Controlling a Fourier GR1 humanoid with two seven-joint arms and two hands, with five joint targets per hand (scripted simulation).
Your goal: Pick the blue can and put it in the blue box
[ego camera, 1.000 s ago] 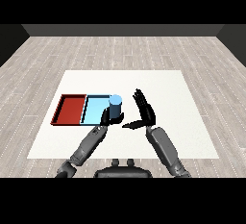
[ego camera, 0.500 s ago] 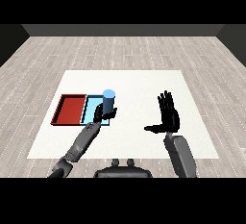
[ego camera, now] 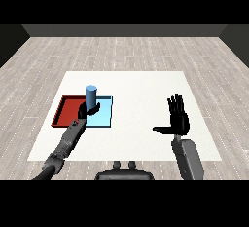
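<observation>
Over the light blue tray, at its left part near the border with the red tray, the left hand holds the blue can upright, its fingers curled round the can's lower half. The can's top rises well clear of the hand. Whether the can's base already touches the tray floor or hangs just above it cannot be told from the head view, because the hand covers the bottom of the can.

As a judgement of progress: the pick is done, since the can sits in the hand's grasp and not on the bare white table. The carry also looks close to finished, as the can stands over the blue tray's area and not over the red one, though it is near the shared edge between the two. What remains, as far as can be seen, is to set the can down inside the light blue tray if it is not yet down, uncurl the fingers, and draw the left forearm away without knocking the can over. A slight shift to the right, toward the tray's middle, would give more margin from the red tray.

Well apart to the right, the right hand is raised above the table with straight fingers spread upward and the thumb out to the side. It holds nothing and takes no part in the placing.
</observation>
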